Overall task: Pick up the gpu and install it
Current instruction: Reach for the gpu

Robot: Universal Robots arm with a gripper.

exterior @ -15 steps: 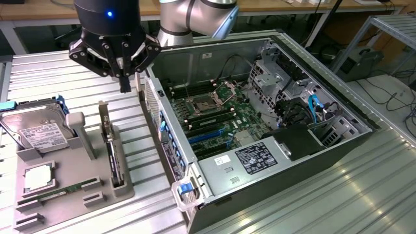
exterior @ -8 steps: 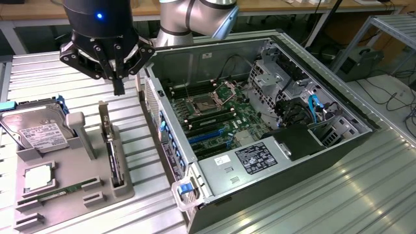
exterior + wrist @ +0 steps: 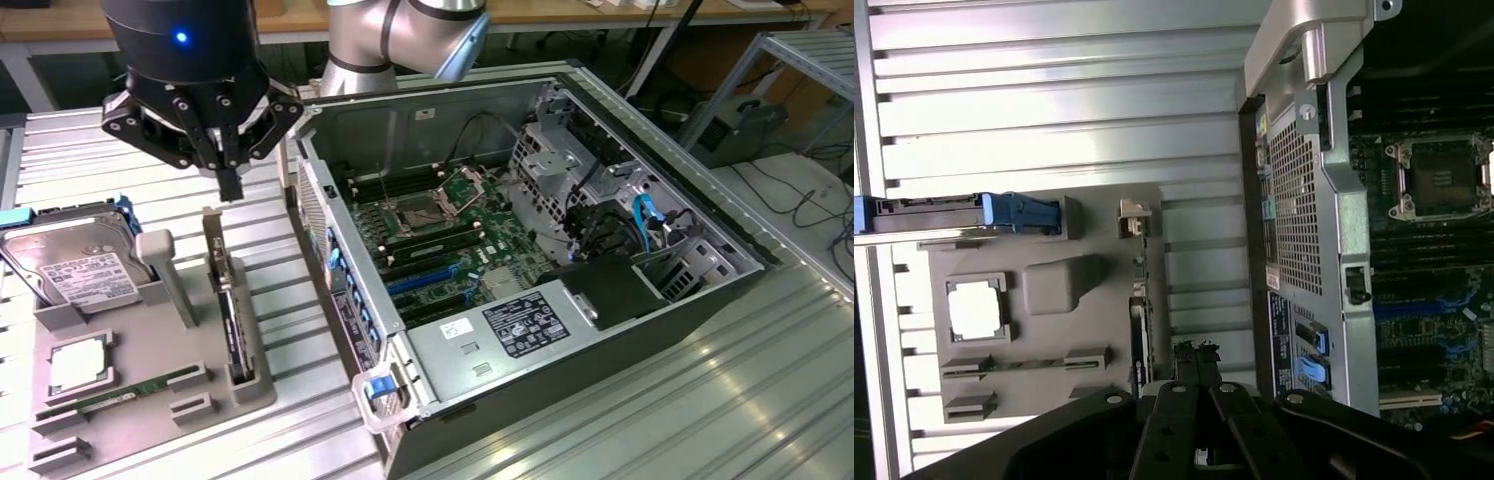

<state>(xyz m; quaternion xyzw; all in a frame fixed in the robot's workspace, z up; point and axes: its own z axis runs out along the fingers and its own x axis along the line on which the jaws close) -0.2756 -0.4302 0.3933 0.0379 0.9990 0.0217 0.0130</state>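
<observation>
Currently we see the gripper (image 3: 230, 188), closed and empty, hovering just above one end of the gpu (image 3: 230, 300). It stands on edge in the grey tray (image 3: 147, 400), its long axis running from beneath the gripper toward the exterior view's foreground.

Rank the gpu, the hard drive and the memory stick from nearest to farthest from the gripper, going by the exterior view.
From the gripper:
1. gpu, on edge in the tray, just beneath it.
2. hard drive, toward the exterior view's left.
3. memory stick, at the tray's end nearest the camera.
</observation>
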